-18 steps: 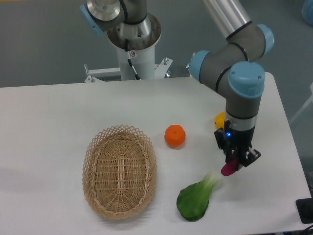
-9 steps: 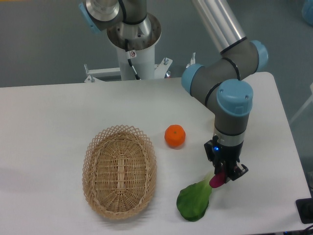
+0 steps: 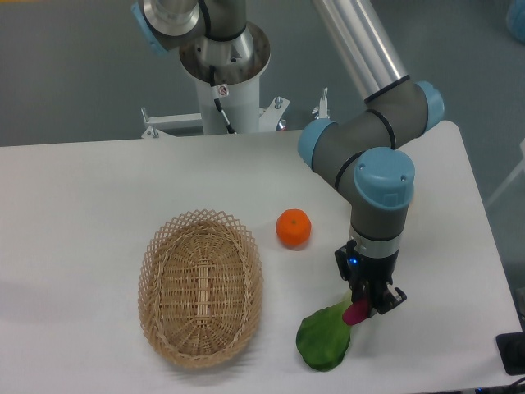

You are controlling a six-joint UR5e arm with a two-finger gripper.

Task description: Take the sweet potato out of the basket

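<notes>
Gripping the sweet potato (image 3: 358, 312), tool (image 3: 365, 305) clenched above the leafy green (image 3: 325, 339); basket (image 3: 202, 286) and orange (image 3: 294, 228) rest on the desk (image 3: 82, 213).

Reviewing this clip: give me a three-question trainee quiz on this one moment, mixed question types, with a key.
1. True or false: the basket holds the sweet potato.
2. What lies directly under the hand? A) the orange B) the leafy green vegetable C) the basket
3. Fill in: the hand is shut on the ____.

Key: 1. False; the basket is empty, and the sweet potato is in the hand, right of the basket. 2. B. 3. sweet potato.
</notes>
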